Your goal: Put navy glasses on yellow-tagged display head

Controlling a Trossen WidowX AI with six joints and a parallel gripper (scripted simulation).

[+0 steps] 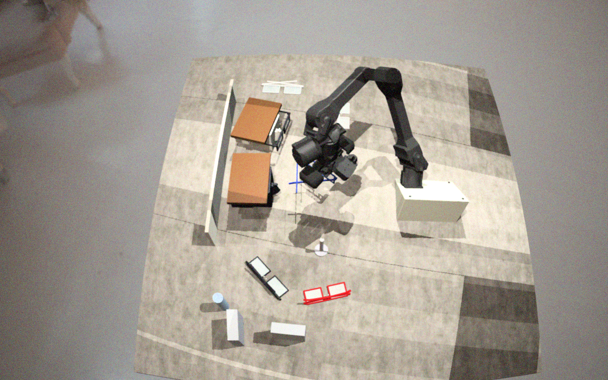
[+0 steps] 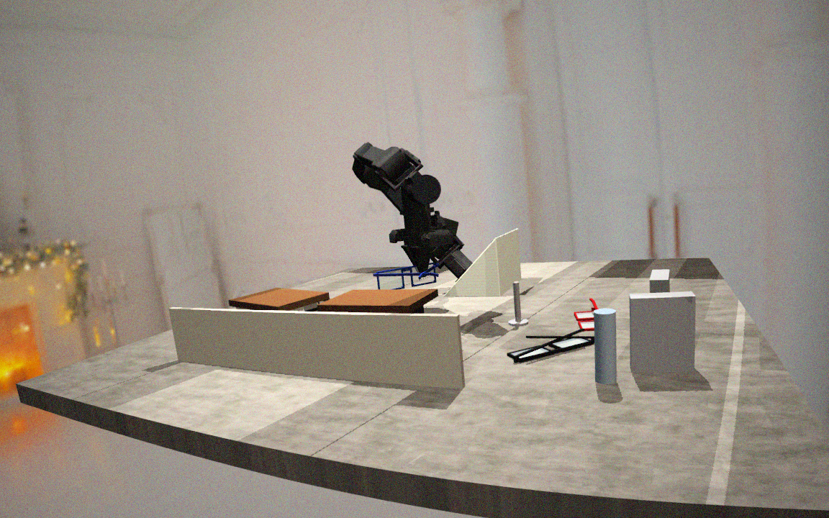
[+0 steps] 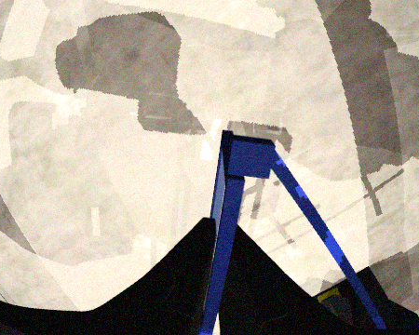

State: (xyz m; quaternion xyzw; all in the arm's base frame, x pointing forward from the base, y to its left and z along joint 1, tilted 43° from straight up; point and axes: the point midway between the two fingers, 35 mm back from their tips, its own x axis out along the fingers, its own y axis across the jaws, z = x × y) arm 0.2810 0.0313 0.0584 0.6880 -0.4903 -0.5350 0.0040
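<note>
My gripper (image 1: 326, 176) (image 2: 422, 269) (image 3: 216, 230) is shut on the front frame of the navy glasses (image 1: 296, 182) (image 2: 378, 277) (image 3: 249, 158). They are held above the table, with the temples open and reaching toward the nearer brown-roofed stand. A dark head (image 1: 274, 188) sits mostly hidden under that stand's roof. A yellow tag (image 3: 329, 294) shows beside a dark shape at the lower right of the wrist view. The other head is pale, under the upper-left roof, and has dark-framed glasses (image 1: 288, 120) at its front.
Brown roofs (image 1: 249, 177) (image 1: 257, 119) cover both heads; a low wall (image 1: 220, 162) (image 2: 314, 347) runs behind them. A thin post (image 1: 321, 245) (image 2: 517, 302), black glasses (image 1: 264, 277), red glasses (image 1: 326, 294), white glasses (image 1: 282, 86), a blue cylinder (image 2: 604, 347) and white blocks (image 1: 287, 329) (image 1: 233, 325) stand around.
</note>
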